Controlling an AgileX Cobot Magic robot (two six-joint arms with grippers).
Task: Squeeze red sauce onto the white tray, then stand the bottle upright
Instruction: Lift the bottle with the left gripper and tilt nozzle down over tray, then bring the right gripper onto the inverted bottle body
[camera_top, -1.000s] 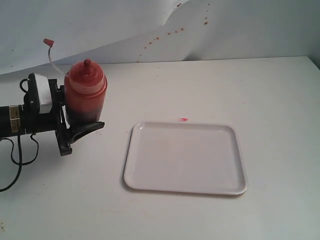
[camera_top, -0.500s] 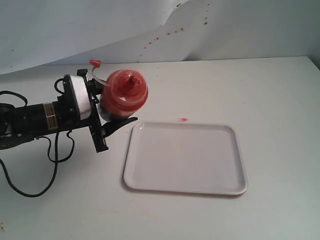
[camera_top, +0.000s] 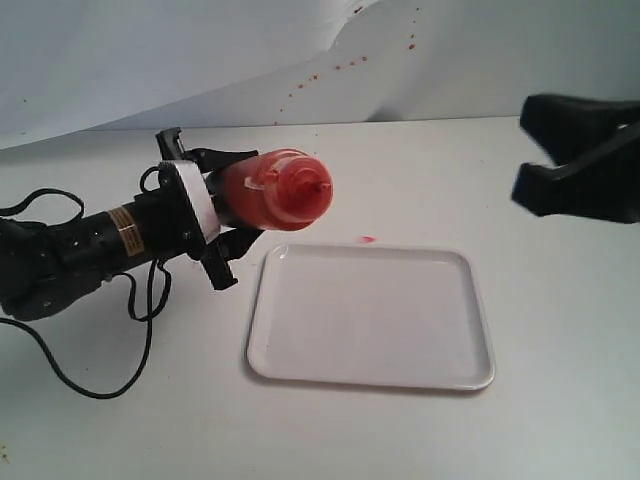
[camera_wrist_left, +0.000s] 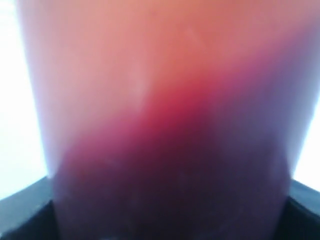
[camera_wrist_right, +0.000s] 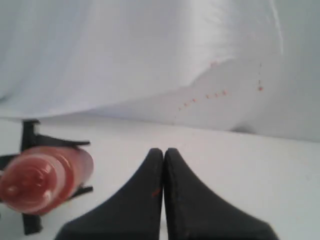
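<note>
- Tool: left gripper (camera_top: 228, 208) is clamped across the bottle (camera_top: 275, 190), low on its body. Its arm comes in from the left, low over the table (camera_top: 150, 420).
- The bottle is held off the table, lying nearly level, with the nozzle (camera_top: 318, 187) aimed right and toward the near side.
- It hangs by the far-left corner of the tray (camera_top: 400, 330). Cannot tell whether the nozzle tip is over the rim.
- In the left wrist view the bottle fills the picture, blurred. The sauce (camera_wrist_left: 170, 195) sits dark red along one side, with paler wall on the other.
- The right gripper (camera_wrist_right: 163, 156) has its fingers pressed tight together with nothing between them. In the exterior view it is a dark blurred mass at the right edge, well apart from the bottle.
- The tray lies flat on the table, centre-right.
- A pink smear (camera_top: 368, 240) is on the table just beyond the tray's far rim.
- Red-brown spots (camera_top: 330, 70) dot the white backdrop (camera_top: 150, 60) behind.
</note>
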